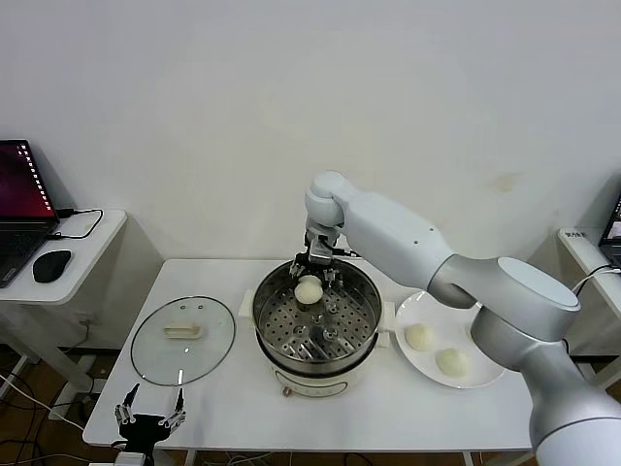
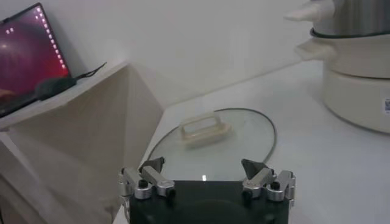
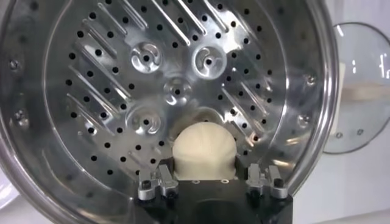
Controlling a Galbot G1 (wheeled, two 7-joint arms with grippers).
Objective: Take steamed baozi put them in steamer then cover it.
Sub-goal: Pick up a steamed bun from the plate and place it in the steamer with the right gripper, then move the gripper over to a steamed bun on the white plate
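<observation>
Right claw (image 1: 310, 275) clenched on one bun (image 1: 309, 288), hanging over the pot (image 1: 316, 320) near its 12 o'clock rim, holey tray straight below. Two more buns on the plate (image 1: 485, 374) at 3 o'clock. Left claw (image 1: 150, 413) spread wide near the lid (image 1: 182, 339) at 9 o'clock.

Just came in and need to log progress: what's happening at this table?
The right gripper holds a baozi over the far side of the open steamer, above its perforated tray; no bun lies on the tray yet. Two more baozi wait on the white plate to the steamer's right. The glass cover lies flat on the table to its left. The left gripper hangs open at the table's near edge, idle.
</observation>
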